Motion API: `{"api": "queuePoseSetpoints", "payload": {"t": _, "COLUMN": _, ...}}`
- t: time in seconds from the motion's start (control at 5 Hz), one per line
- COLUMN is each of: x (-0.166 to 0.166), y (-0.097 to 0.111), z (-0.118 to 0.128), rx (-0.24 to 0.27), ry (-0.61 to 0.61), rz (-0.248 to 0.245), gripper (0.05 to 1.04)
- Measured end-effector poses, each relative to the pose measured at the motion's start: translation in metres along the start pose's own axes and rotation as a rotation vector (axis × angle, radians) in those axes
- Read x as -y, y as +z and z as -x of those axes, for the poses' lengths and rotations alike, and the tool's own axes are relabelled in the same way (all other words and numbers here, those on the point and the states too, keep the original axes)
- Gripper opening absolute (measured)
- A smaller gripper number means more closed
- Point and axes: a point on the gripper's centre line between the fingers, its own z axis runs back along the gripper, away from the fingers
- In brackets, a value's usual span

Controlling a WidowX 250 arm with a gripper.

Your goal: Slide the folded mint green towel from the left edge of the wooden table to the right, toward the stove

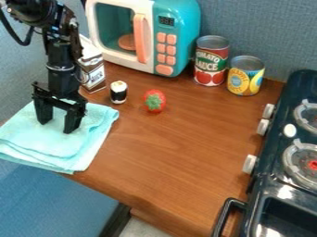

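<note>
Presently, the stove [272,183] occupies the near right side: black body, black handle [226,214], pale knobs [250,164] facing the table [167,162], and two burners [303,163] with light grates. The near burner has a red center.

The cloth [65,152] lies at the left side of the table, along its edge. Color: pale turquoise, uniform, with no pattern visible. Form: folded into layers and laid roughly flat, with soft wrinkles, rounded folds and uneven borders. The layered edges show along the near side; one corner points toward the middle of the table.

The pincer [57,127] hangs down over the cloth, its two black fingers spread, with a gap between them. Contact between fingertips and cloth cannot be determined.

Beyond the cloth, to its right, stands a red berry [155,102] with a green top. Left of the berry is an upright roll [118,92], white with a black band. Behind the roll stands a brown-and-white carton [93,74].

At the far side are the yellow-and-blue can [246,76], the taller red-and-green can [211,62] and the teal-and-white microwave [176,28] with orange buttons.
</note>
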Motion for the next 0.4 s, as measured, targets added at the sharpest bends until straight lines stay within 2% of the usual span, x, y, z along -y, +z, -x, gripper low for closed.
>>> {"api": "queuePoseSetpoints", "payload": {"t": 0.2, "x": 0.037, "y": 0.004, "z": -0.005, "rx": 0.021, "ry": -0.053, "rz": -0.004, "gripper": 1.005}}
{"api": "queuePoseSetpoints", "payload": {"t": 0.4, "x": 0.078, "y": 0.009, "z": -0.015, "rx": 0.059, "ry": -0.116, "rz": 0.051, "gripper": 1.005}}
